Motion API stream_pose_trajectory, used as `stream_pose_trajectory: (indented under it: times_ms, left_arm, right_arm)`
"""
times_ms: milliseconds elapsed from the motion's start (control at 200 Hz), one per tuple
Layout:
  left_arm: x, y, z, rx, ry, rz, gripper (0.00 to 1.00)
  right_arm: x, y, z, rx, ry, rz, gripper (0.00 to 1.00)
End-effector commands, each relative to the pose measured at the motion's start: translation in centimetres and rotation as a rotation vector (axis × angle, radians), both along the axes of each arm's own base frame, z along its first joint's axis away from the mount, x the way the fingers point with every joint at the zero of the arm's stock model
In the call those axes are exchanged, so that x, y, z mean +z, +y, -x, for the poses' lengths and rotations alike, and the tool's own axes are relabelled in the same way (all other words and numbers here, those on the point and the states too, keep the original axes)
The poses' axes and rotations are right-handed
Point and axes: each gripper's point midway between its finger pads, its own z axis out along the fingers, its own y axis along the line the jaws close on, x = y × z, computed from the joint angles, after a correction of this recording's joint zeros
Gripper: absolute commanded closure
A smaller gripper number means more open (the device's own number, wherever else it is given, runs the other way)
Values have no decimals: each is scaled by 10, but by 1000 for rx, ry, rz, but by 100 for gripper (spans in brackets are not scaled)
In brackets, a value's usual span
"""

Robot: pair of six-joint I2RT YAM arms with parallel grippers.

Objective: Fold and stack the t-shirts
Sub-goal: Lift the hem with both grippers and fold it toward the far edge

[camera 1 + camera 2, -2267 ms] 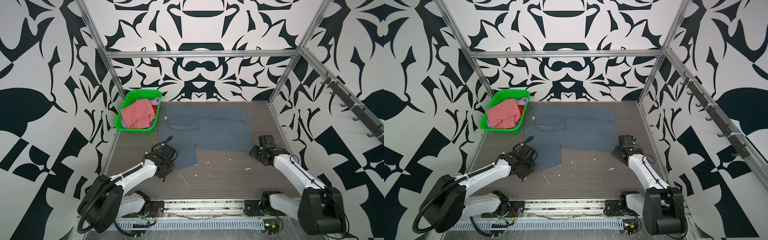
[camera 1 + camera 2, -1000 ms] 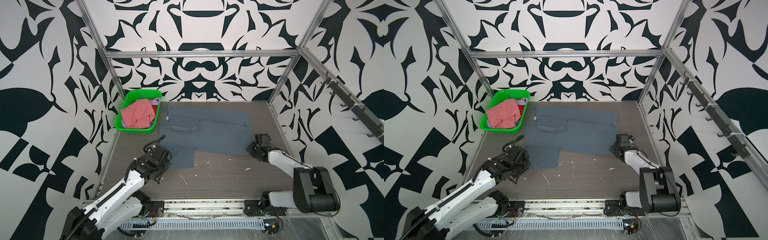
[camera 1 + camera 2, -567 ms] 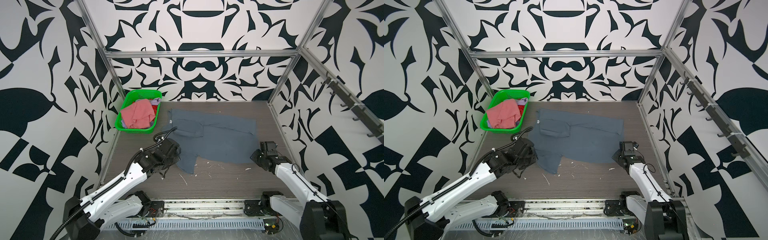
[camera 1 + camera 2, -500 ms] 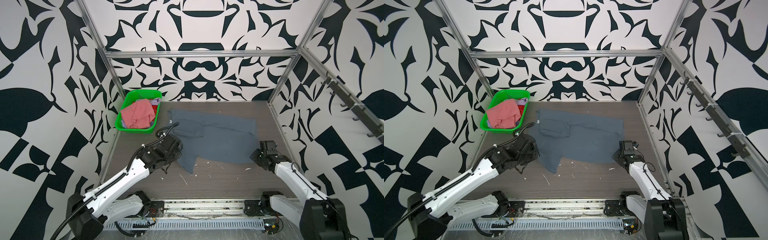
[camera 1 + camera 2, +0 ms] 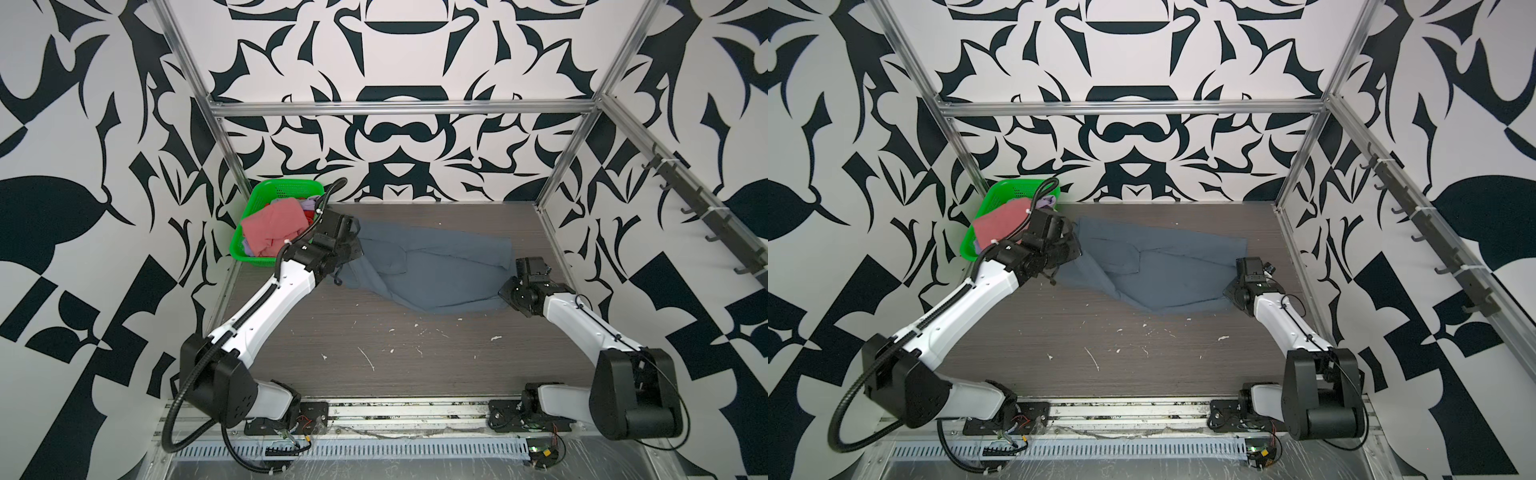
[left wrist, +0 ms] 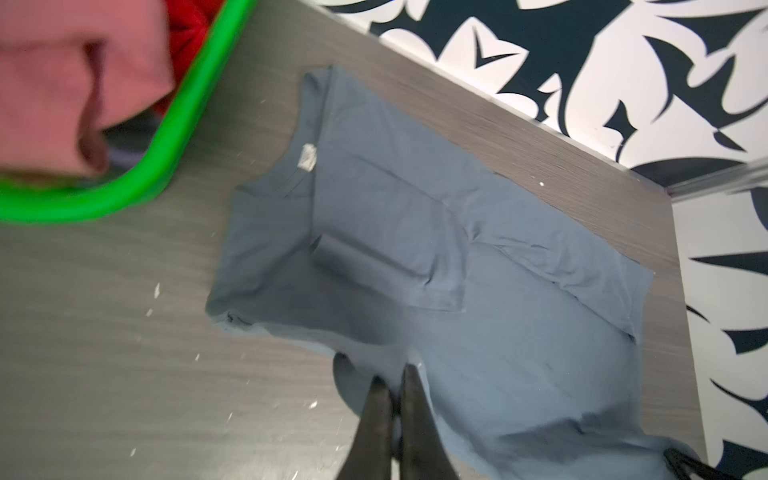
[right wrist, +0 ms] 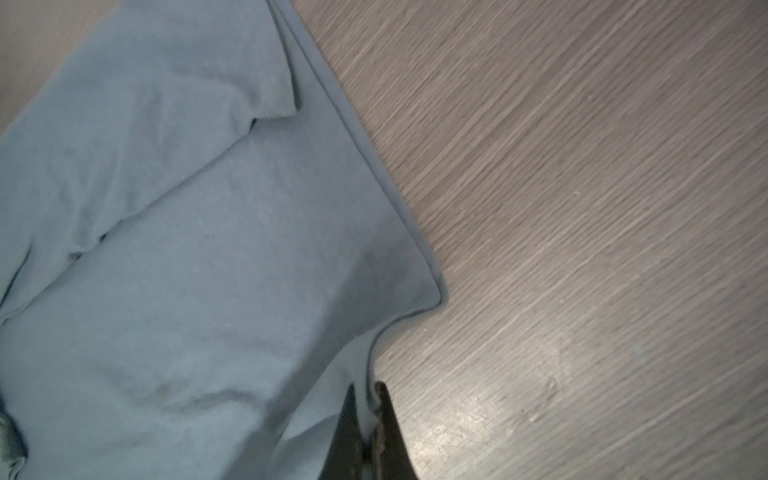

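Barely started: left gripper [image 6: 392,376] and right gripper [image 7: 365,386] each pinch the blue-grey t-shirt [image 5: 436,270] mid-fold, other t-shirts [image 5: 272,226] heaped in the upper-left basket [image 5: 266,191], nothing stacked.

White-shelled, black-jointed arms [image 5: 272,305]; a ribbed black cable [image 5: 165,428] hangs off the left
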Motion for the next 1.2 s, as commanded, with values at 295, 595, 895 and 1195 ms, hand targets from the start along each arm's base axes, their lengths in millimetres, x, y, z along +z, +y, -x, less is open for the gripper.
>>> stream_pose_trajectory:
  times_ms: [295,595,895,1195]
  left_arm:
    - [13,7,-51,-50,-45,26,100]
    - [23,17,-65,-46,-71,49,100]
    - [20,19,-101,-76,-72,60,100]
    - [5,19,-143,-96,-59,85,100]
  right_arm:
    - [4,-23,-24,-94,-28,-77,100]
    - [5,-23,-36,-98,-33,-96,100]
    - [3,-29,-60,-95,-18,-79,100]
    - [-3,-30,-90,-92,-26,-94,100]
